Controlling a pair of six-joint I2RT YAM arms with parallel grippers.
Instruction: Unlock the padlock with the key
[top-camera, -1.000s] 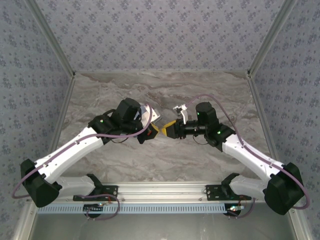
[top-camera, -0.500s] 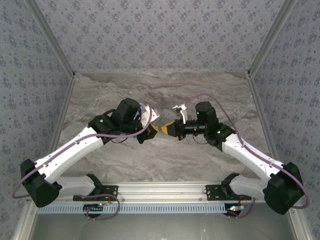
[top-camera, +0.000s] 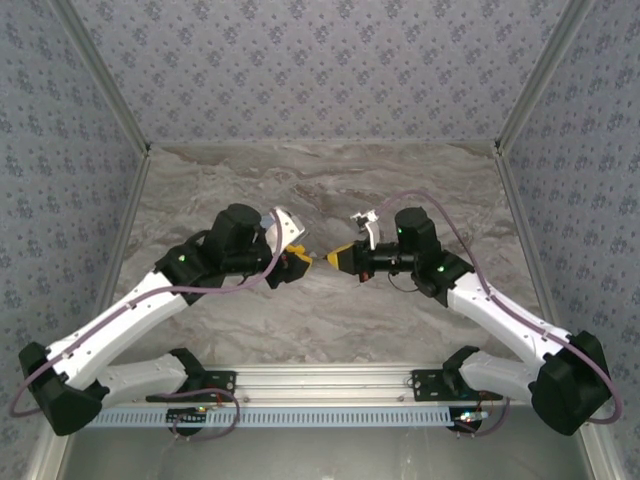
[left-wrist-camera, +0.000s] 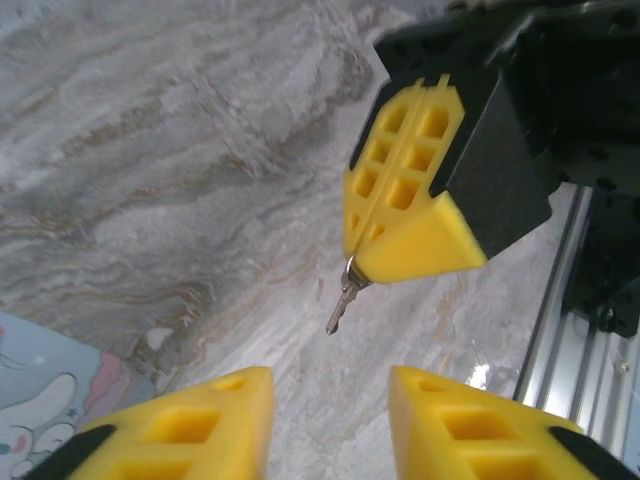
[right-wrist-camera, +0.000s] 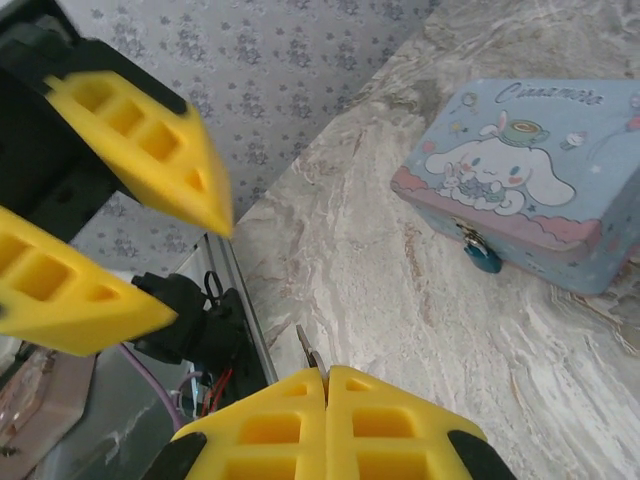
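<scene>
The key (left-wrist-camera: 342, 300), a small silver sliver, sticks out from the tips of my right gripper (right-wrist-camera: 327, 372), which is shut on its head. The key's blade (right-wrist-camera: 305, 350) points toward my left gripper (left-wrist-camera: 330, 385), which stands open a short way off with nothing between its yellow fingers (left-wrist-camera: 190, 420). In the top view the two grippers face each other above mid-table, left gripper (top-camera: 298, 262) and right gripper (top-camera: 331, 260), with a small gap between them. The teal padlock (right-wrist-camera: 485, 258) hangs on the front clasp of the pastel-blue cartoon tin (right-wrist-camera: 520, 180).
The tin rests on the marble table (right-wrist-camera: 400, 300); one corner of the tin (left-wrist-camera: 40, 400) lies just below my left gripper. The aluminium rail (top-camera: 320, 378) with the arm bases runs along the near edge. Patterned walls enclose the table on three sides.
My left gripper has opened and drawn back to the left, away from the right gripper's tips. The right gripper has closed and has hardly moved.
</scene>
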